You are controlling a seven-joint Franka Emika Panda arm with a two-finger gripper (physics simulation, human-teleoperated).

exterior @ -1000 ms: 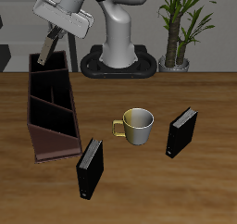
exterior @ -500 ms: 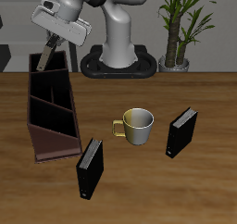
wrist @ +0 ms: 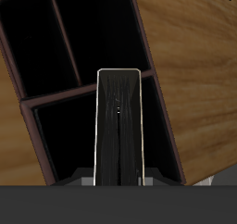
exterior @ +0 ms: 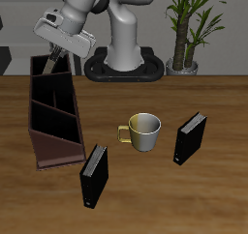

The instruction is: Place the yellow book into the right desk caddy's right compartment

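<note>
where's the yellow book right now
The book is held in the gripper, its lower end already inside the back compartment of the caddy; the wrist view shows it partly in a compartment beside a partition.

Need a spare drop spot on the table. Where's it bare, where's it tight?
Bare wood: between the desk caddy and the metal mug; the strip between the mug and the robot base; the front corner past the black book beside the mug. Tight: the front black book sits against the caddy's front corner. The hand holds the yellow book partly lowered into the caddy's back compartment.
</note>
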